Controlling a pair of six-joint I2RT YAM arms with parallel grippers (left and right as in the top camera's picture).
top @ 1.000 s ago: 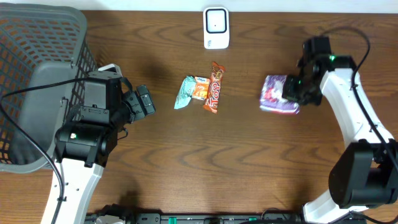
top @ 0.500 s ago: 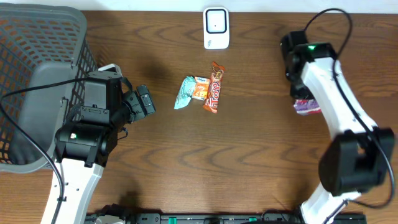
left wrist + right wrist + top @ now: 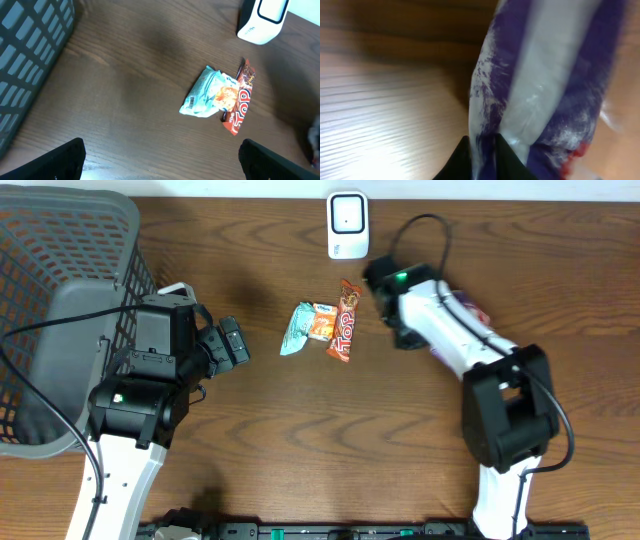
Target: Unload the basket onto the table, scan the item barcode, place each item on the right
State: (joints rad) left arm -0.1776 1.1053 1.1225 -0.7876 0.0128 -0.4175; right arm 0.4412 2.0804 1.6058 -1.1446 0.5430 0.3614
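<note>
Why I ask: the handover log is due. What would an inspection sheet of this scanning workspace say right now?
Surface: brown wooden table, no spills seen.
Job's things: white scanner at the far edge; purple packet pinched by its edge in the right gripper.
Clutter: teal snack packet touching orange candy bar mid-table; grey basket at the left.
Grippers: left gripper open and empty; right gripper starting to open, still holding the purple packet.
Cables: black cable crosses the basket; second cable loops over the right arm.
Surroundings: nothing seen.
</note>
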